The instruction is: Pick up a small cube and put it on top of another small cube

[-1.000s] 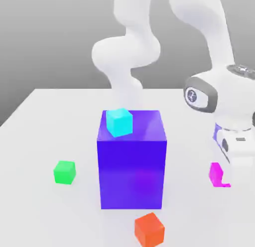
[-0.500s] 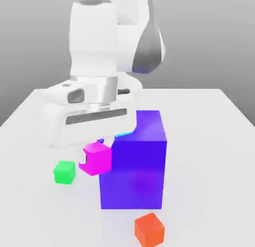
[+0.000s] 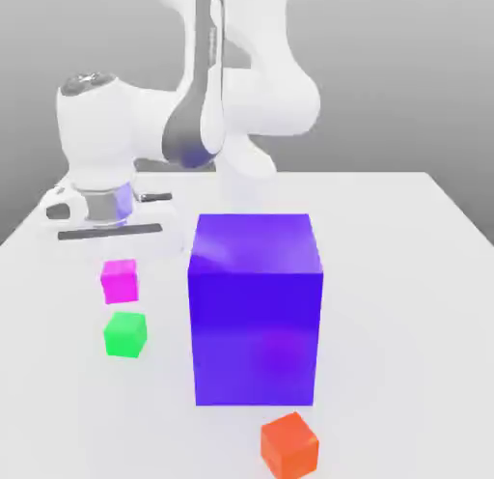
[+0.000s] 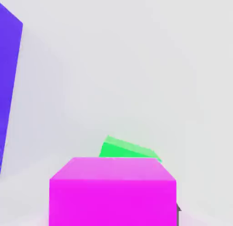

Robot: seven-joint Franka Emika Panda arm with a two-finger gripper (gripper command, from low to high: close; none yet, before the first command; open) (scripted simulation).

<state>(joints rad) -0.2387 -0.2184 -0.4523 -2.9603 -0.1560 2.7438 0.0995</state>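
Note:
The small magenta cube [image 3: 121, 284] hangs in the air under the white hand, at the exterior view's left, and my gripper [image 3: 119, 265] is shut on it. Just below it, and slightly nearer the front of the table, the small green cube [image 3: 125, 334] rests on the white table; a narrow gap separates the two. In the hand view the magenta cube [image 4: 113, 191] is large and close, and the green cube [image 4: 129, 150] peeks out from behind its upper edge.
A big blue-purple block [image 3: 256, 308] stands mid-table, just to the right of both small cubes in the exterior view, and its side shows in the hand view [image 4: 9, 84]. A small orange-red cube [image 3: 289, 444] lies near the front edge. The table's left edge [image 3: 29, 226] is close to the hand.
The arm has swung from the exterior view's right, across the front of the big block, to the left. It carried the magenta cube, which now hangs over the green cube.

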